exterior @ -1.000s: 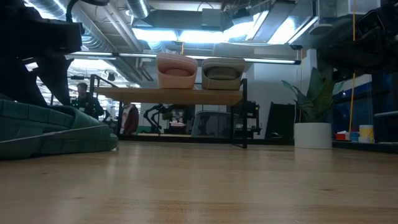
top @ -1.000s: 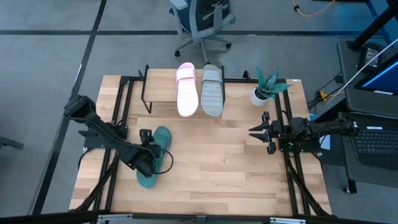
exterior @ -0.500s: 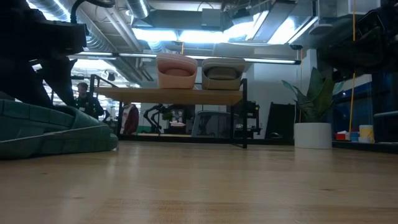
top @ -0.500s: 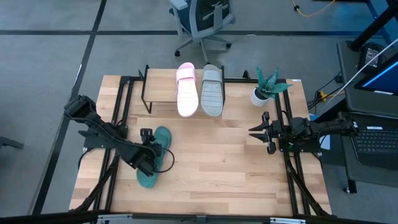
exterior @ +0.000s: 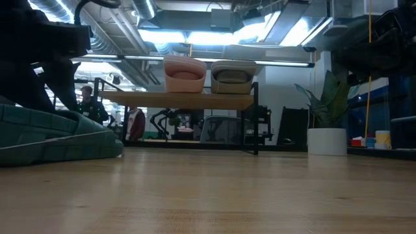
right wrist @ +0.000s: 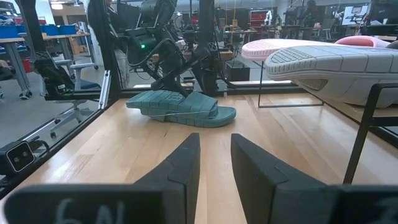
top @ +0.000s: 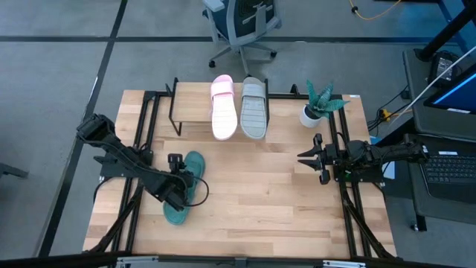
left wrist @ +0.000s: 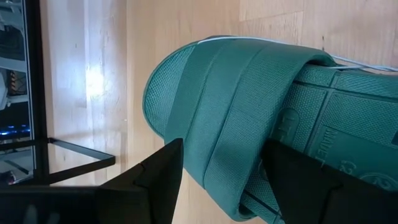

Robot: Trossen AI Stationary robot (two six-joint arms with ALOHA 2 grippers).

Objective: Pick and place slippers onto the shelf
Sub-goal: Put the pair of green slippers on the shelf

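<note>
The teal green slipper (top: 192,162) lies sole down on the left part of the table, also seen in the low view (exterior: 52,136) and the right wrist view (right wrist: 180,107). My left gripper (top: 181,186) is over it, open. In the left wrist view its fingers (left wrist: 224,146) stand at either edge of the wide strap. The pale pink slipper (top: 224,108) and the grey slipper (top: 253,109) rest side by side on the shelf (top: 195,112), their ends overhanging its near edge. My right gripper (top: 306,158) waits mostly shut at the table's right side. My left gripper comes at the teal slipper from above, slanting. One finger (left wrist: 161,177) is at the toe-side edge of the strap (left wrist: 217,106) and the other (left wrist: 298,180) at its heel-side edge. I cannot tell whether they touch it. The slipper lies on the table.
A potted plant (top: 316,104) stands at the far right of the table, beside the shelf. Black frame rails (top: 141,141) run along both table sides. Bare wood (top: 253,193) lies between the two arms. An office chair (top: 242,26) stands beyond the far edge.
My left arm has shifted slightly above the teal slipper. The slipper lies where it was.
</note>
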